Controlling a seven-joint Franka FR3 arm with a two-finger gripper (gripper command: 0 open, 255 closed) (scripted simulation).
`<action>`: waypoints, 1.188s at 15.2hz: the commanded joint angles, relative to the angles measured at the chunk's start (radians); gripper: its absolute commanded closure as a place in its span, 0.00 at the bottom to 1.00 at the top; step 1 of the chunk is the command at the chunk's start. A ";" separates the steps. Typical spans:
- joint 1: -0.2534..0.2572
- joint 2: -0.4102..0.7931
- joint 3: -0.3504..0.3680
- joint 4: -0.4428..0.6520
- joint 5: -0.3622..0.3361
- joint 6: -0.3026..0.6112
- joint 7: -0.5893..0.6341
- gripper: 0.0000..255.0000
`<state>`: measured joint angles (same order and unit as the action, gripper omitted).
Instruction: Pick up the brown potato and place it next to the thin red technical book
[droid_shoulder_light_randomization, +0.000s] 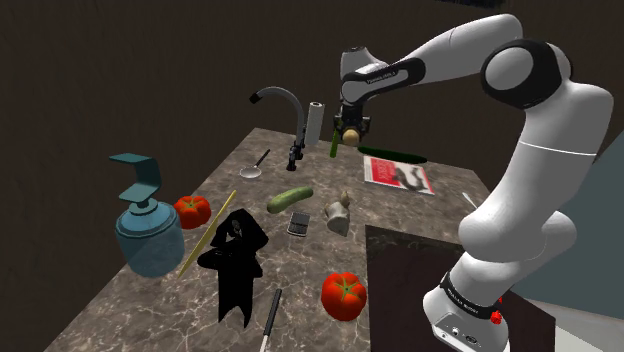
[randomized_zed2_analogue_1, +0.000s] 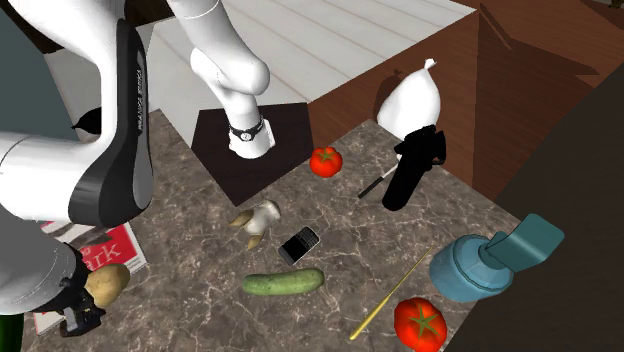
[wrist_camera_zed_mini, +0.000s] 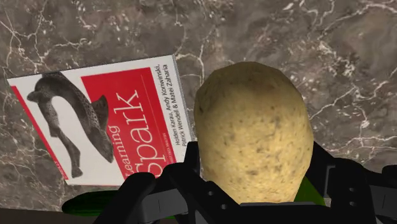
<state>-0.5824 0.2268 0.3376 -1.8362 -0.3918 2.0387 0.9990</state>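
Shoulder: gripper (droid_shoulder_light_randomization: 351, 128) clamped on potato (droid_shoulder_light_randomization: 350, 137), held clear above the counter (droid_shoulder_light_randomization: 300, 264). Book (droid_shoulder_light_randomization: 398, 176) lies flat, below the hand and off to one side. Blue soap dispenser (droid_shoulder_light_randomization: 148, 235) sits well away from the hand. It's opaque, so can't tell what's in it.

Second exterior: potato (randomized_zed2_analogue_1: 108, 285) is in the fingers, with the book (randomized_zed2_analogue_1: 112, 250) just beside it, lower down. Dispenser (randomized_zed2_analogue_1: 485, 265) is far from the hand, contents hidden here too.

Wrist: fingers clasp the potato (wrist_camera_zed_mini: 254, 133) at its near end, and most of it sticks out past the tips. Book (wrist_camera_zed_mini: 102, 121) is beyond the tips, to one side of the potato. Marble and part of a green vegetable lie under the potato.

Handling, my read: firm, solid, some weight, not fragile. The rough skin should give decent friction. It's rounded, so it may roll on release; let go low. Best hold is across the narrow middle. This end-biased grip could let it pivot.
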 joint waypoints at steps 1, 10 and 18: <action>-0.021 0.036 -0.018 0.048 -0.007 -0.001 -0.042 1.00; -0.080 0.178 -0.068 0.222 -0.027 -0.003 -0.161 1.00; -0.077 0.217 -0.079 0.173 -0.053 0.080 -0.126 1.00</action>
<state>-0.6603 0.4377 0.2603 -1.6596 -0.4409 2.1088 0.8679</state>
